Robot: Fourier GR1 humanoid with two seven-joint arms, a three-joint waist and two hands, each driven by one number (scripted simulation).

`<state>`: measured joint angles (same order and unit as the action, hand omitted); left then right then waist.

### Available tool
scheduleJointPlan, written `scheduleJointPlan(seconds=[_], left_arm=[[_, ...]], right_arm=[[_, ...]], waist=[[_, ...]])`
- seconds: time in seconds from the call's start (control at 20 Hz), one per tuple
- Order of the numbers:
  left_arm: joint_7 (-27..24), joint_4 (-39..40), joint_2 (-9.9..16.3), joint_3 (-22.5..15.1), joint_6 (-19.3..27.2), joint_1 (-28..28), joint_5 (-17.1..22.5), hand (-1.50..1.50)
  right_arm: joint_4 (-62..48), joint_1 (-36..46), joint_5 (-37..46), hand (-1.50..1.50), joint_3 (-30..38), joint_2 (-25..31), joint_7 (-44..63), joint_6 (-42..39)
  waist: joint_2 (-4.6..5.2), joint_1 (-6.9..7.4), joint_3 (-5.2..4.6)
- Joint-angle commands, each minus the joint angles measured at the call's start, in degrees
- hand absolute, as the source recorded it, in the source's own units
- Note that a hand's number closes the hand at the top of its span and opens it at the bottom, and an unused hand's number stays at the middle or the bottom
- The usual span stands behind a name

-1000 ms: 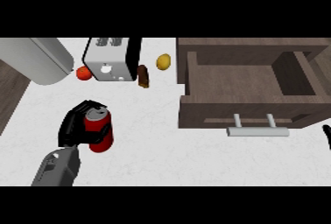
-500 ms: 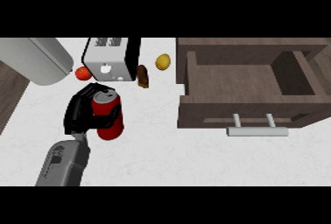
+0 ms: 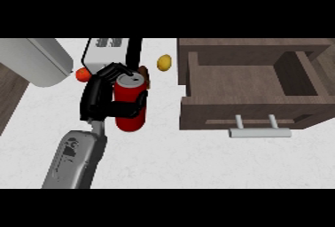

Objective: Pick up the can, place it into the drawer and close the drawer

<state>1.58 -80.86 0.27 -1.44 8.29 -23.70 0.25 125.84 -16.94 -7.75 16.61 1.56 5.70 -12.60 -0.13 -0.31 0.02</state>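
Red can (image 3: 131,106), no legible label. Left hand (image 3: 98,95) wrapped round it, fingers curled over top rim; open drawer (image 3: 252,82) well right.

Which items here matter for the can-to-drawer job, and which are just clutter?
Job:
- red cylindrical can with silver top
- open dark wooden drawer with grey bar handle
- left hand, black, curled round the can

Lying about:
- white toaster
- small yellow rounded item
- small orange-red rounded item
- large pale grey rounded object
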Motion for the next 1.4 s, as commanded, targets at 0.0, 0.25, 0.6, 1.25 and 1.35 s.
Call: scheduleJointPlan(seconds=[0.0, 0.25, 0.6, 1.25, 1.35], left_arm=[[8.3, -2.4, -0.3, -4.6, 4.9, -6.8, -0.8, 1.5], [10.0, 3.7, -0.3, -8.2, 11.0, -16.2, -1.4, 1.5], [13.4, 12.0, -0.3, -10.9, 18.0, -31.1, 1.4, 1.5], [13.8, 29.1, -0.3, -12.5, 22.3, -49.3, 8.4, 1.5], [13.7, 33.3, -0.3, -12.4, 23.2, -52.7, 9.8, 1.5]], right_arm=[[-1.2, -1.0, 0.0, -1.5, 0.6, -0.2, -2.4, -1.4], [2.0, -1.1, -2.4, -1.5, 2.1, 0.7, 1.8, -0.4], [1.2, -3.7, 2.2, -1.5, -3.6, -1.5, -2.9, 1.5], [-2.6, -0.7, 1.2, -1.5, 0.5, -0.5, -3.6, -1.2], [-0.6, -0.9, 0.9, -1.5, -0.5, -1.0, -1.1, -0.8]], waist=[[0.03, -0.23, 0.01], [0.12, -0.53, -0.01], [0.2, -1.28, 0.01], [0.27, -1.33, 0.03], [0.33, -1.7, 0.03]])
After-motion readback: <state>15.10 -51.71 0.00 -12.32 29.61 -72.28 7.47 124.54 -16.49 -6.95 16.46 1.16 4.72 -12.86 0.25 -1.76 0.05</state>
